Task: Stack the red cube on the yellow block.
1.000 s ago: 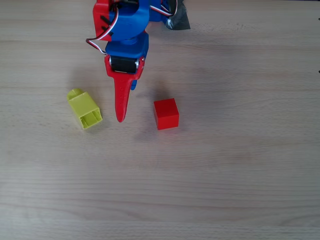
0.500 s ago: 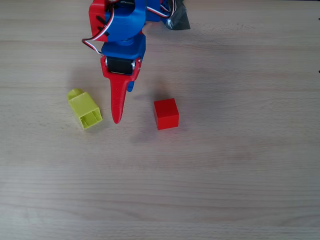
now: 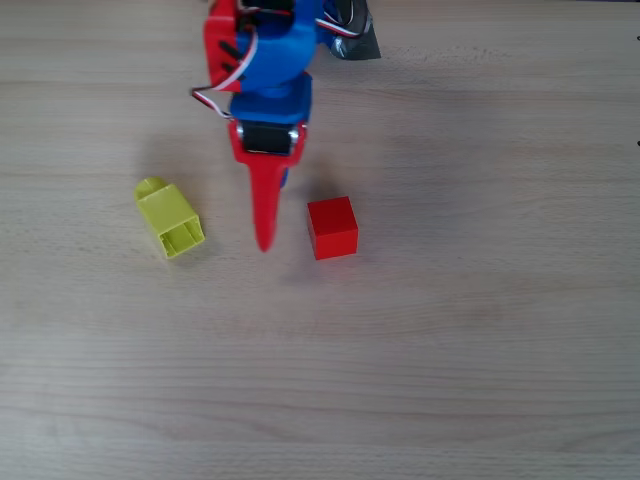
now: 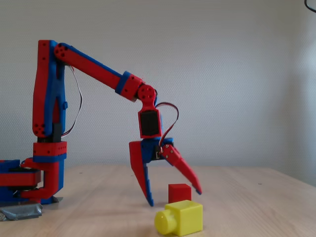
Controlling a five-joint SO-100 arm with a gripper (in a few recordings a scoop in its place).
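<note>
Overhead view: claw (image 3: 268, 235) between yellow block (image 3: 170, 219) and red cube (image 3: 332, 227).

From where I sit, my arm (image 4: 94, 69) rises from its base at the left of the fixed view, reaches out and bends down at the wrist. My gripper (image 4: 174, 195) hangs with its jaws spread wide, tips pointing at the table, just above it. In the overhead view the gripper (image 3: 265, 235) points toward the bottom edge, one red finger (image 3: 264, 205) on top
</note>
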